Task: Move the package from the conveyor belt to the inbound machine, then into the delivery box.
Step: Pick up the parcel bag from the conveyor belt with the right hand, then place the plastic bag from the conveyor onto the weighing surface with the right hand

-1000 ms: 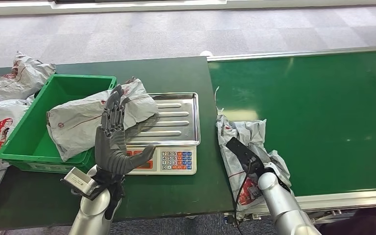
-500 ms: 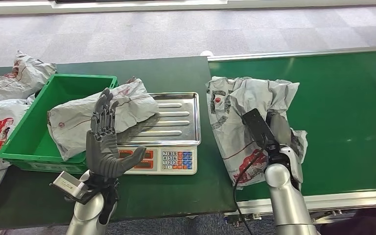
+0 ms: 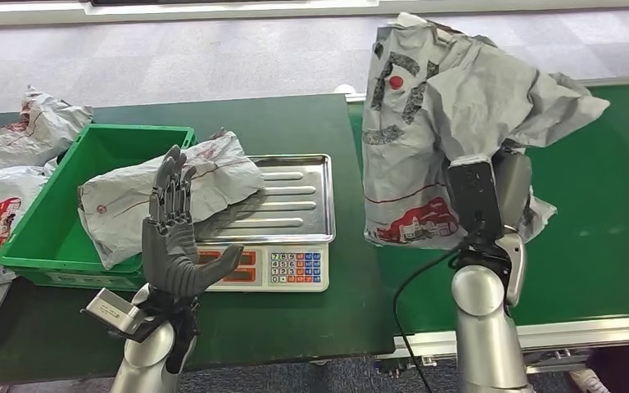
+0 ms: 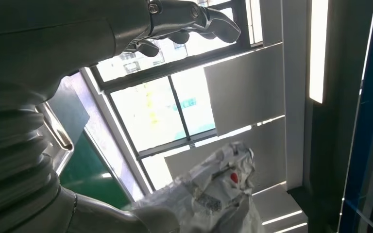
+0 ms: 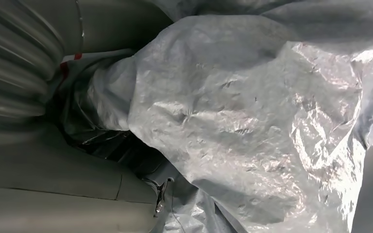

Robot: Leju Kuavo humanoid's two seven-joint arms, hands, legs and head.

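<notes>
Right hand holding a grey package up over the conveyor belt

The right hand (image 3: 504, 192) is gripping the crumpled grey package (image 3: 450, 115), which is hanging in the air above the near end of the green conveyor belt (image 3: 598, 205), just beside the scale (image 3: 282, 221). The left hand (image 3: 172, 237) is holding nothing, fingers spread upright in front of the green box (image 3: 57, 237), where another package (image 3: 164, 192) is lying across the rim.
</notes>
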